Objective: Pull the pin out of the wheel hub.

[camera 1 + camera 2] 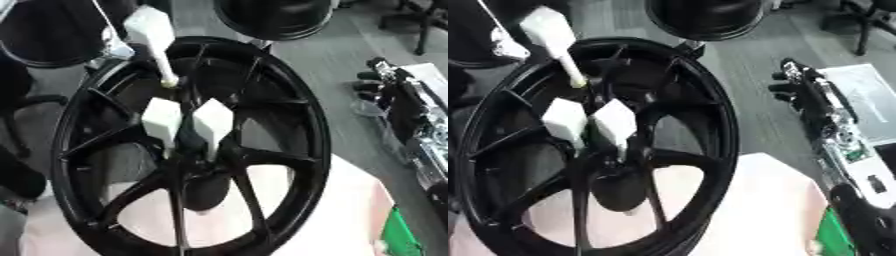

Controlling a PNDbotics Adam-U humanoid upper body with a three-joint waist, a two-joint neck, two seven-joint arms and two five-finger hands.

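A large black spoked wheel (289,100) stands tilted on the table. Two white pins (213,122) with blocky heads stick up side by side from its hub (188,160). A third white pin (150,30) hangs higher, head up, with its thin tip near the wheel's upper spokes. My left hand (505,47) comes in from the upper left and holds this pin by the head; only a silvery part of it shows. My right hand (785,82) hovers open off the wheel's right side, touching nothing.
A second dark wheel (271,17) sits beyond the first, raised above the grey floor. The pale table top (341,210) shows under the wheel, with a green thing (398,235) at its lower right. Chair legs (420,30) stand at the far right.
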